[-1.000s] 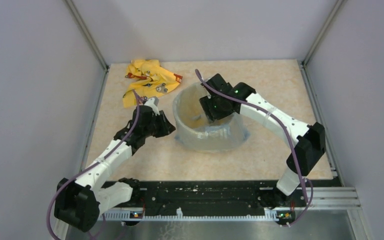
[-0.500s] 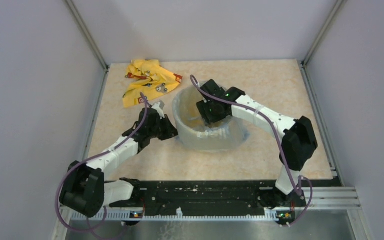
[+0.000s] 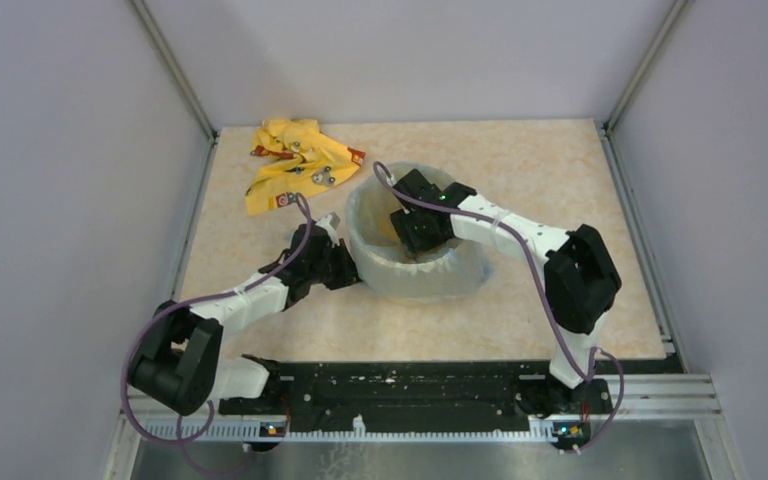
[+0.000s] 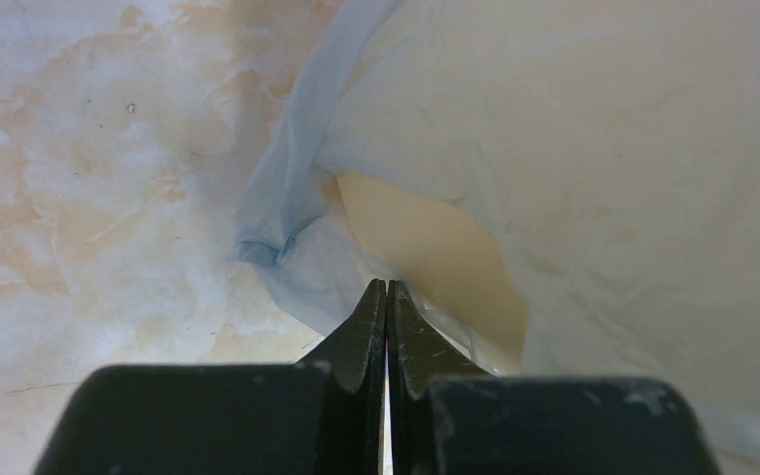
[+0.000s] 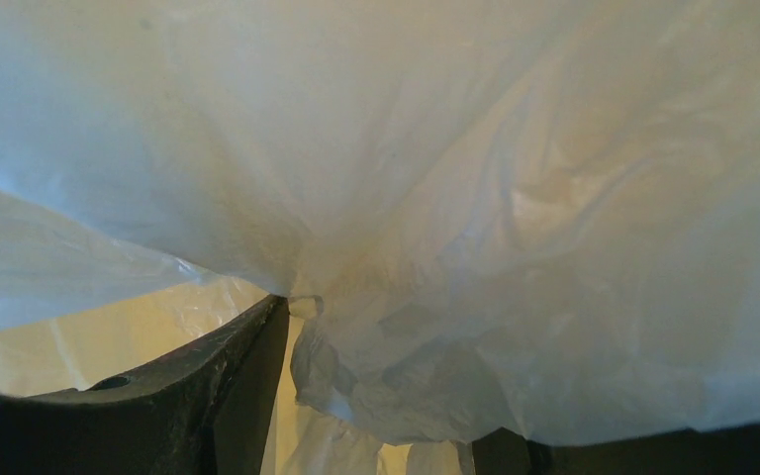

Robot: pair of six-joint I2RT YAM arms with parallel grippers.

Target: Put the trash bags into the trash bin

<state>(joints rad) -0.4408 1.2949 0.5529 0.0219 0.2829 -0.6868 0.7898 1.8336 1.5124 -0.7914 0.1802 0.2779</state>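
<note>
The bag (image 3: 430,282) is draped over the bin (image 4: 435,257) in the middle of the table (image 3: 560,180). Its film sags into the mouth and its hem hangs down the outer wall.

The step in hand looks like seating the bag. The right claw (image 5: 386,381) reaches down inside the bin with its jaws well apart. Film bulges between them, but nothing looks clamped. The left claw (image 4: 386,292) is low at the bin's near-left wall. Its jaws are closed tight, tips right at the loose hem, so it seems to have nipped a fold of film, though film that thin makes this hard to confirm.

Next, I judge the left claw should draw the hem gently down and outward so the film sits snug over the rim. The right claw should keep the middle pressed in. A hard tug could tear the film or tip the light bin.

A second ago the left claw stood further left, clear of the bin, with its jaws parted. It has since moved in to the wall and closed. The right arm has swung left and its claw has sunk deeper into the bin, with its jaws about as wide as before. The bin and the cloth (image 3: 295,160) at the far left have not moved.
</note>
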